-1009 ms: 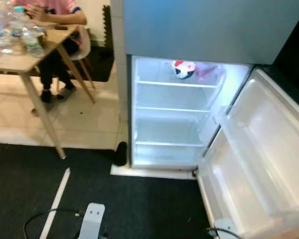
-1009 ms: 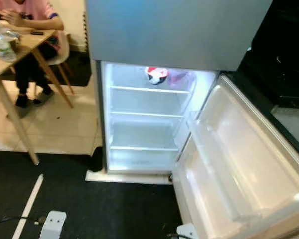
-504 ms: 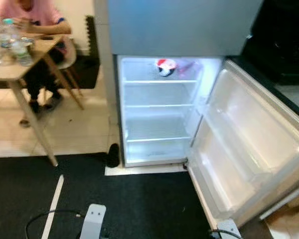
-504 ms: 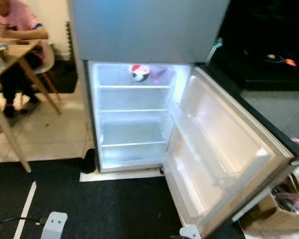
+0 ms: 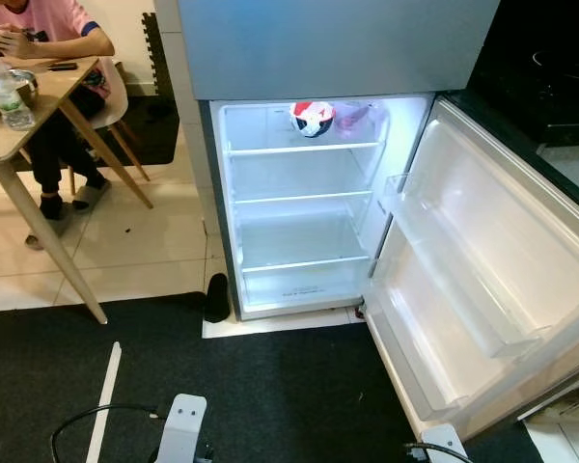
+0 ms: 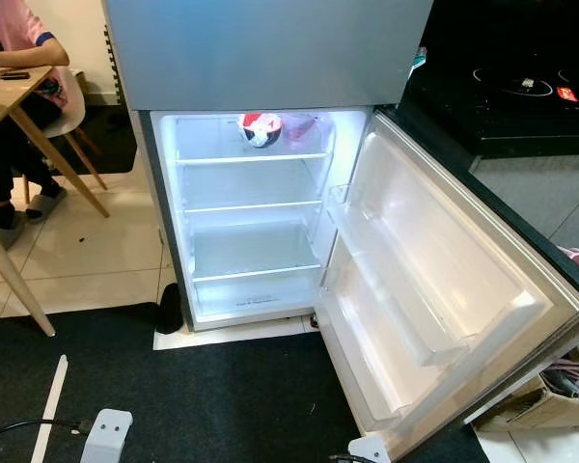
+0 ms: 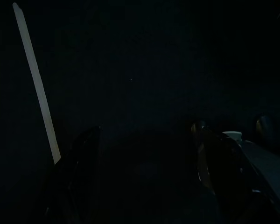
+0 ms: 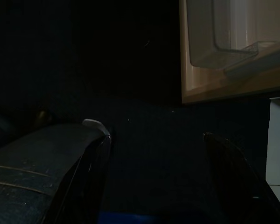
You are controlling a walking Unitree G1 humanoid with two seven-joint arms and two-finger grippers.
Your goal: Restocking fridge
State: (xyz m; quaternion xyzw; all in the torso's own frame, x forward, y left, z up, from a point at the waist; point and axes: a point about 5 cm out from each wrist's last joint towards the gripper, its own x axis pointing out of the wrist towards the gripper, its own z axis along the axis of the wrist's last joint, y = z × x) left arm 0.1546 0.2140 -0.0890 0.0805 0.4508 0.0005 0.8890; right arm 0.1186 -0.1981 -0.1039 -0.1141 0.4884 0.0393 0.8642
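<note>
White and brightly lit inside, the fridge [image 5: 299,207] stands with its lower door [image 5: 482,280] swung wide to the robot's right, while the grey upper door above it is closed. Three glass shelves run across the compartment. On the top shelf [image 5: 304,148] sit two things side by side: a red, white and black rounded packet [image 5: 312,118] and, just beside it toward the door, a pale pink translucent container [image 5: 352,117]. The two lower shelves carry nothing that can be made out. The open door has two clear bins [image 6: 405,309], one above the other.

The fridge stands on pale floor tiles [image 5: 145,241] at the edge of a black mat [image 5: 270,395]. A dark object [image 5: 217,297] lies on the floor against the fridge's left bottom corner. One white strip [image 5: 102,400] lies on the mat.

To the left, a wooden counter [image 5: 24,121] on slanted legs holds several plastic bottles [image 5: 5,92] and a dark phone [image 5: 62,66]. A person in a pink shirt [image 5: 43,19] sits at it on a white chair.

The left gripper [image 7: 144,177] and right gripper [image 8: 154,177] hang low over the dark mat, each with its jaws apart and holding nothing.
</note>
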